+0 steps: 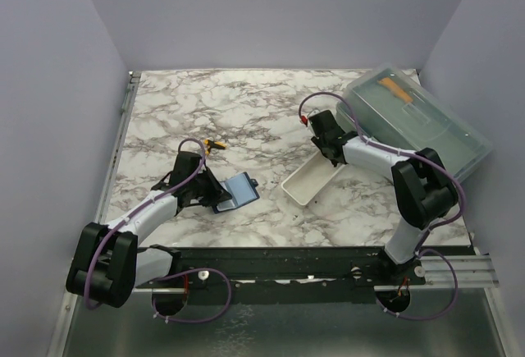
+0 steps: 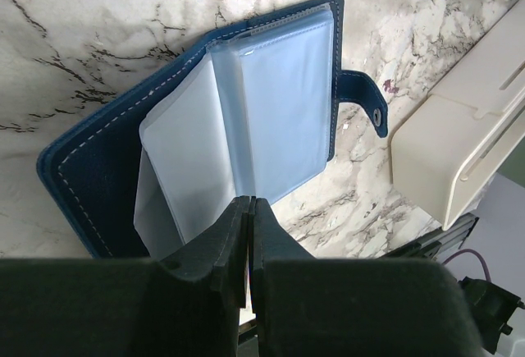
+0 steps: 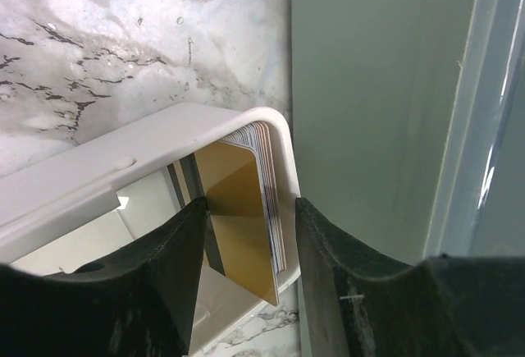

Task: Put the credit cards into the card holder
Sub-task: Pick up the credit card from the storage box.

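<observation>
Right gripper point(image 3: 250, 209) has its fingers apart astride the credit cards point(image 3: 238, 180), a stack on edge with a golden-tan face, low at the centre of the right wrist view in the rounded corner of the white tray point(image 3: 98, 185). One finger is inside the tray and the other outside its wall, beside the grey-green box point(image 3: 369, 86) at right. Left gripper point(image 2: 250, 203) has its fingers pressed together at bottom centre of the left wrist view, tips at the lower edge of the clear sleeves point(image 2: 279, 102) of the card holder point(image 2: 90, 168), which lies open mid-frame on the marble table point(image 2: 82, 29); whether they pinch a sleeve I cannot tell.
</observation>
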You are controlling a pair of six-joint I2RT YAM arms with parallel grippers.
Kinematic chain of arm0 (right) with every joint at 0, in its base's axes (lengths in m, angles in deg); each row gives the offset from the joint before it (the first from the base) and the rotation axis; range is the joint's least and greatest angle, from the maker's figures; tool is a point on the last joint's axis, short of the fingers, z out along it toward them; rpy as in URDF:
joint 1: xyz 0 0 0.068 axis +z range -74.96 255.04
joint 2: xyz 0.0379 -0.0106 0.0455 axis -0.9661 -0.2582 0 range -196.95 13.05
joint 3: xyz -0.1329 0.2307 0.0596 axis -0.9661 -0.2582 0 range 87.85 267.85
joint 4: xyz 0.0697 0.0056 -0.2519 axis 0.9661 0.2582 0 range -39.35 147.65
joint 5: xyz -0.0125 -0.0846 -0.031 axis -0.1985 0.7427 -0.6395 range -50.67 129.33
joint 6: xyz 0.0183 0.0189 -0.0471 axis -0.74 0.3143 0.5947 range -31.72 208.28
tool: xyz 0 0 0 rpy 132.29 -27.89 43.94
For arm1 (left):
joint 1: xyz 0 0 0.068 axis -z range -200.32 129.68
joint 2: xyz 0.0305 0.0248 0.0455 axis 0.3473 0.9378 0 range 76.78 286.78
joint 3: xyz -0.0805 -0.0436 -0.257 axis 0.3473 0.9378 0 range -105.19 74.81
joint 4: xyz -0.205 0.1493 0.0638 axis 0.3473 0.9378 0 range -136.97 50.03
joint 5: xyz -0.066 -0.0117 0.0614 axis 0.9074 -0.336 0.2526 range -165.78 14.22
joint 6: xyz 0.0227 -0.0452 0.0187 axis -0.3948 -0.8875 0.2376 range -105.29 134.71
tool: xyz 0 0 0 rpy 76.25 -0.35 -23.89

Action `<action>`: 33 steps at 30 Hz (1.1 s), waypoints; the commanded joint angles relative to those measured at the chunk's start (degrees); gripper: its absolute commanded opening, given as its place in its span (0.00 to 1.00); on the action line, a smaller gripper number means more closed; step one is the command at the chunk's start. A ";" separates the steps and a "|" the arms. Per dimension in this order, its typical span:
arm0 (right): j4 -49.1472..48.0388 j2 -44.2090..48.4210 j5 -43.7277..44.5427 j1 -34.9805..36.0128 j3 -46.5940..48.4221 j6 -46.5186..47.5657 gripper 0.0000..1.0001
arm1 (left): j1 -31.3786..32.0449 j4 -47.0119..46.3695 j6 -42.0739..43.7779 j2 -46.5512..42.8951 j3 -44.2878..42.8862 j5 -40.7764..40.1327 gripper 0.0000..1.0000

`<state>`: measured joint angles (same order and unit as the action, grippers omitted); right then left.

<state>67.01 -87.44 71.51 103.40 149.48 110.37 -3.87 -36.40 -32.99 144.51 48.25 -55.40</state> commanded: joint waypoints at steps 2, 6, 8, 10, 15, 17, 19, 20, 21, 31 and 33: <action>1.53 2.06 2.92 -0.68 1.52 -0.27 0.46 | -0.28 0.42 0.59 -1.07 -0.76 1.05 0.09; 1.97 2.71 2.71 -0.67 1.87 -0.50 0.44 | -0.27 0.42 0.60 -1.14 -0.75 0.98 0.09; 2.14 2.84 2.93 -0.67 1.93 -0.52 0.43 | -0.27 0.46 0.66 -1.12 -0.76 0.98 0.09; 2.49 2.78 3.03 -0.67 2.09 -0.71 0.39 | -0.27 0.42 0.67 -1.12 -0.77 0.98 0.09; 4.04 2.67 2.62 -0.67 2.76 -1.89 0.31 | -0.27 0.43 0.61 -1.26 -0.68 0.89 0.09; 5.62 2.54 2.03 -0.68 3.48 -2.94 0.27 | -0.32 0.42 0.60 -1.36 -0.68 0.89 0.09; 7.39 2.41 1.35 -0.68 4.47 -4.33 0.23 | -0.28 0.42 0.52 -1.38 -0.74 0.97 0.09; 8.36 2.40 0.86 -0.67 4.87 -4.94 0.22 | -0.28 0.50 0.46 -1.37 -0.76 1.03 0.09; 9.21 2.40 0.47 -0.67 5.27 -5.67 0.18 | -0.28 0.51 0.42 -1.29 -0.76 1.06 0.09; 17.62 2.35 -2.90 -0.67 9.43 -12.40 0.00 | -0.28 0.51 -0.34 -0.85 -1.11 1.71 0.09; 17.44 2.81 -3.67 -0.67 9.38 -12.39 0.00 | -0.23 0.51 -0.49 -0.84 -1.20 1.90 0.09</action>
<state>80.65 -85.87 69.63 103.11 157.19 100.58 -3.87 -36.38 -33.06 144.27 48.25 -55.25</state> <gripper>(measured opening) 0.005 0.093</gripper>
